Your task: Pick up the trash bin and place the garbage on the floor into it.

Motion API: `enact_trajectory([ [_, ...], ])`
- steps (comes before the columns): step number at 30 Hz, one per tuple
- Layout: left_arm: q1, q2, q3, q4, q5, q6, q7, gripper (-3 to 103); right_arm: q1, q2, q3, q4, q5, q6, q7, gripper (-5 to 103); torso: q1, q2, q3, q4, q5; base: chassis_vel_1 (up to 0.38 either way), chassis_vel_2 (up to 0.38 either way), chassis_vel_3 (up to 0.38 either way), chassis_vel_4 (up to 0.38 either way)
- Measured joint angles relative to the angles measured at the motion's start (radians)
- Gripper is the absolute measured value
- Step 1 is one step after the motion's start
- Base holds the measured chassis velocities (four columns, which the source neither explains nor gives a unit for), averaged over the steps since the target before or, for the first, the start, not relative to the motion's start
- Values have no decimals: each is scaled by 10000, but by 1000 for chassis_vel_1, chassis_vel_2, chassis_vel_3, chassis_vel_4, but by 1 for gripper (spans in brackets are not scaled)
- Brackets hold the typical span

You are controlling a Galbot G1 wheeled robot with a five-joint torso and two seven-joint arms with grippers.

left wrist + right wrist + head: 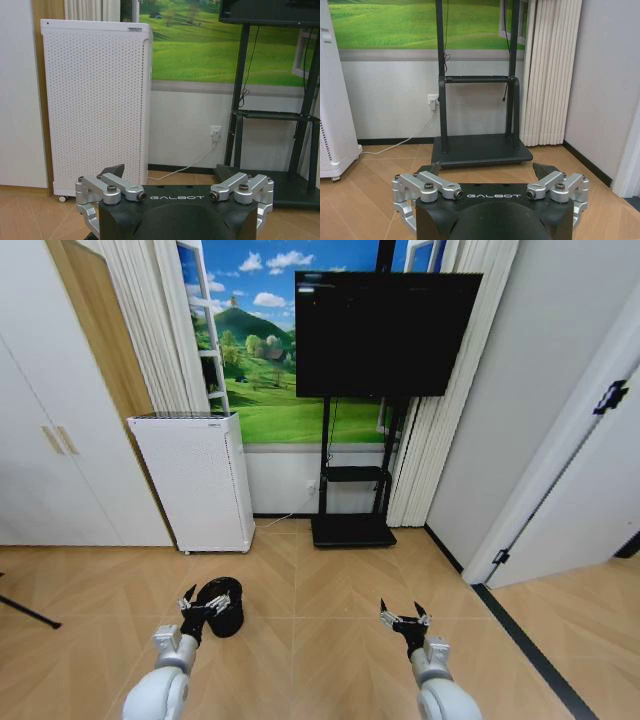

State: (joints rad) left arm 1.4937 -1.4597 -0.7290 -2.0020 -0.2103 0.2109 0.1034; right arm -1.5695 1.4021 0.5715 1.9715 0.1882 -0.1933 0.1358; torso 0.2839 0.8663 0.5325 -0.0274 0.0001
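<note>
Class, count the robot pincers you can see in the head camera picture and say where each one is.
2. The left pincer hangs open just in front of the trash bin, overlapping it. The right pincer hangs open over bare floor, lower right.

Only readable text is "GALBOT", printed in pale letters on the black body just behind the fingers of the left gripper [175,196] and the right gripper [490,192].
</note>
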Motion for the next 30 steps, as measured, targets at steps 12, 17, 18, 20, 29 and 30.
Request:
enact_trajectory([
  [12, 150, -105, 0, -149, 135, -4, -19, 100, 1, -133, 37, -34, 117, 65, -16, 100, -8, -29, -14, 3, -3, 285, -167, -282, 170],
  [17, 164, -124, -2, -172, 149, -4, -42, 100, 1, -163, 66, -101, 120, 164, -16, 100, -13, -37, -20, 2, 0, 397, -165, -413, 163],
  [18, 164, -124, -2, -172, 149, -4, -42, 100, 1, -163, 66, -101, 120, 164, -16, 100, -13, -37, -20, 2, 0, 475, -161, -449, 162],
  [20, 154, -124, 6, -181, 151, -5, -46, 100, 1, -169, 71, -110, 127, 174, -15, 100, -12, -40, -19, 3, -13, 495, -158, -523, 160],
  [29, 134, -146, 7, -133, 110, -26, -159, 100, 106, -98, 67, -417, 76, 739, 13, 100, -26, -43, -30, 3, -5, 537, -114, -539, 124],
  [30, 134, -146, 7, -133, 110, -26, -159, 100, 106, -98, 67, -417, 76, 739, 13, 100, -26, -43, -30, 3, -5, 425, -53, -332, 109],
])
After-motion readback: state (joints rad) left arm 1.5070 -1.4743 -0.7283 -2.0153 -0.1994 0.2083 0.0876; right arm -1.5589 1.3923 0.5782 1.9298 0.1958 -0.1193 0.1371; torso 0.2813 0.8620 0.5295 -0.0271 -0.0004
